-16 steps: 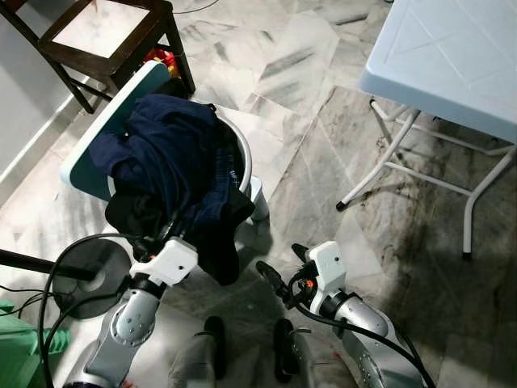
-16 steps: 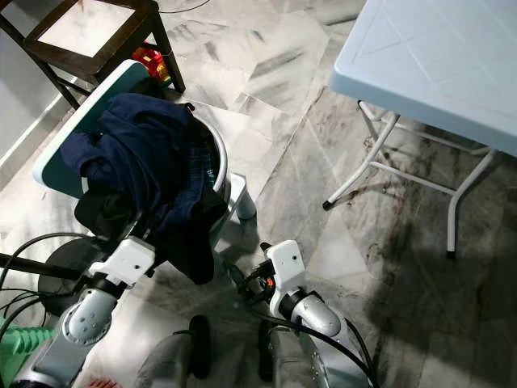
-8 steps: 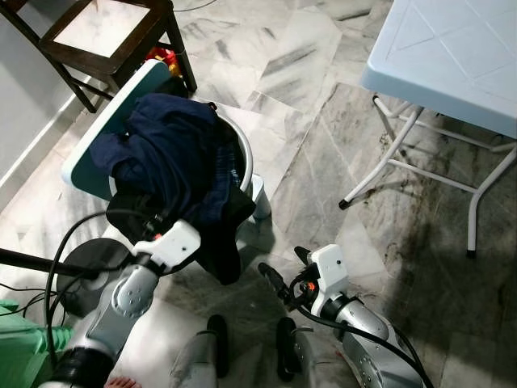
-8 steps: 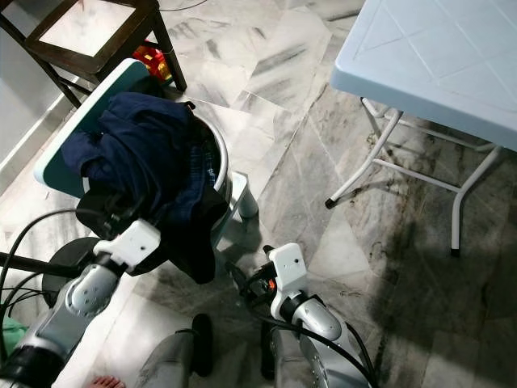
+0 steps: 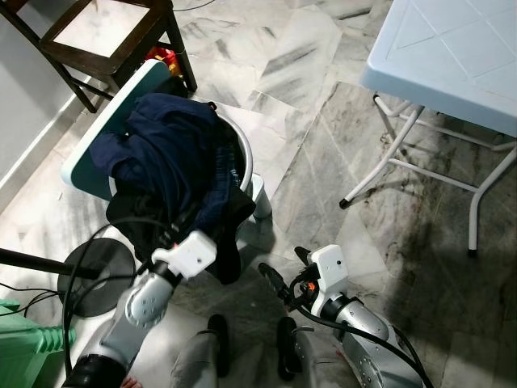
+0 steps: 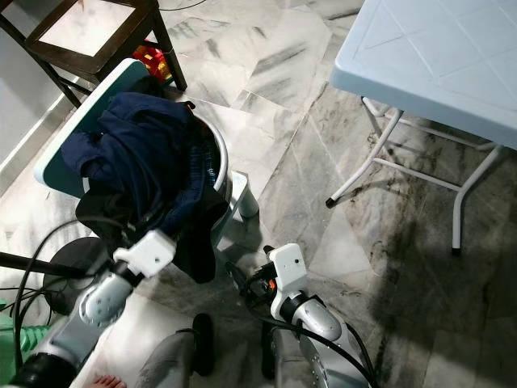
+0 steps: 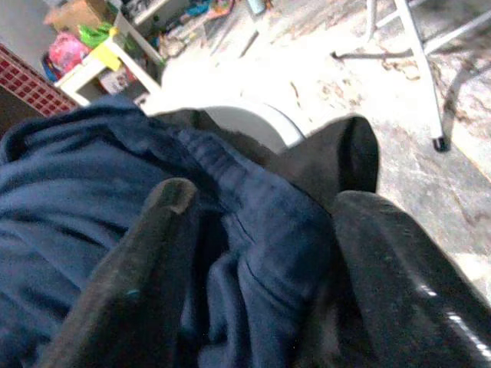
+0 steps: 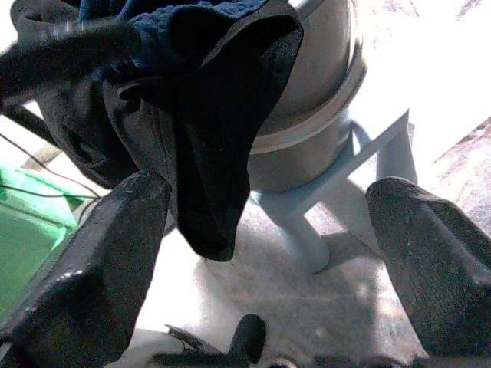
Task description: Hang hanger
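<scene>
We count 1 white laundry basket [image 5: 242, 166] on a light blue plastic chair, heaped with 2 garments: 1 navy garment [image 5: 166, 149] on top and 1 black garment [image 5: 222, 242] draped over its rim. Our left end effector [image 7: 253, 253] has its fingers apart, in front of the navy cloth. Our right end effector [image 8: 261, 253] hangs spread apart, low beside the basket. We cannot make out a hanger. 1 folding table [image 5: 452, 56] and 1 wooden chair [image 5: 105, 36] stand nearby.
</scene>
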### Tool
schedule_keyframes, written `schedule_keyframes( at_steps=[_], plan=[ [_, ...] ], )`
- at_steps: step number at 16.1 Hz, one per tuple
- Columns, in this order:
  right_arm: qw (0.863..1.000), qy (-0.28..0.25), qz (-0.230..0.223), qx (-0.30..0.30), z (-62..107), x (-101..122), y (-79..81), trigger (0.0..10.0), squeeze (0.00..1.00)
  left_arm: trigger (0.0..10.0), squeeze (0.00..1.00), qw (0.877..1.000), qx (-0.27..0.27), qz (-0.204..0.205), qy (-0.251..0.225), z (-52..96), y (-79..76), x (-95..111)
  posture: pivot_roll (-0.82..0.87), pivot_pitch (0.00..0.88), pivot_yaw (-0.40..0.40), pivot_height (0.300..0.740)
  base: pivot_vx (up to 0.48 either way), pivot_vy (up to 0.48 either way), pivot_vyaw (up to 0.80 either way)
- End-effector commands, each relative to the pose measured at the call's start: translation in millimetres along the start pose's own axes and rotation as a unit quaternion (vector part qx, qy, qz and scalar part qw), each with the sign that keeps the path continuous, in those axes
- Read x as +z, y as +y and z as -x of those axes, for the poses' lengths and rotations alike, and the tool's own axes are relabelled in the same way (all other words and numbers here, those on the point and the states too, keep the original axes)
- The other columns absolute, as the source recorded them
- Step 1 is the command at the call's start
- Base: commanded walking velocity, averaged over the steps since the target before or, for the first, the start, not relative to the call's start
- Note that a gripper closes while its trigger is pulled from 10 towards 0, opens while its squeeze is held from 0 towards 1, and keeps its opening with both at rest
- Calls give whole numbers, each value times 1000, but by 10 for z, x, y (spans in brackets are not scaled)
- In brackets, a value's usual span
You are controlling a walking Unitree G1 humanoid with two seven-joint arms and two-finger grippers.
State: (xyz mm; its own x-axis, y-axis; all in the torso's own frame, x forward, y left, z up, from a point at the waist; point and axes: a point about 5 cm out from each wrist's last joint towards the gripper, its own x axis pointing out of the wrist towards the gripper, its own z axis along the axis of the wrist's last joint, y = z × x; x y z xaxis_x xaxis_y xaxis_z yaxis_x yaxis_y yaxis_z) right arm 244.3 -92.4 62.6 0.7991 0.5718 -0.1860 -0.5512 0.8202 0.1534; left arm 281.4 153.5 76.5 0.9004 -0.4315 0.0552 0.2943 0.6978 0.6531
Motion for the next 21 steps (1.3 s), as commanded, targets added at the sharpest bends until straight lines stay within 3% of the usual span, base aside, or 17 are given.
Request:
schedule_keyframes(
  at_steps=[1, 8, 12, 19, 20, 21],
  plan=[
    [1000, 4, -4, 1, 29, -40, 32, 10000, 0, 10000, 1000, 1000, -24, 4, 15, 132, -128, -61, -20, 362, 45, 740, 0, 0, 0],
    [1000, 8, -2, 8, 42, -49, 33, 10000, 0, 10000, 1000, 999, -26, 11, 42, 225, -250, -102, -19, 368, 33, 740, 0, 0, 0],
    [1000, 10, -2, 7, 49, -54, 31, 10000, 0, 10000, 1000, 998, -19, 0, 60, 104, -147, -182, -23, 368, 33, 740, 0, 0, 0],
    [1000, 10, 0, 2, 56, -54, 29, 10000, 0, 10000, 1000, 996, -35, -19, 80, -50, -134, -260, -50, 366, 42, 740, 0, 0, 0],
    [1000, 10, 0, 0, 59, -55, 27, 10000, 0, 10000, 0, 995, -41, -24, 84, -64, -140, -273, -56, 365, 42, 740, 0, 0, 0],
    [1000, 10, 0, -1, 64, -54, 24, 10000, 0, 10000, 0, 995, -46, -28, 85, -81, -143, -279, -56, 365, 42, 740, 0, 0, 0]
  ],
)
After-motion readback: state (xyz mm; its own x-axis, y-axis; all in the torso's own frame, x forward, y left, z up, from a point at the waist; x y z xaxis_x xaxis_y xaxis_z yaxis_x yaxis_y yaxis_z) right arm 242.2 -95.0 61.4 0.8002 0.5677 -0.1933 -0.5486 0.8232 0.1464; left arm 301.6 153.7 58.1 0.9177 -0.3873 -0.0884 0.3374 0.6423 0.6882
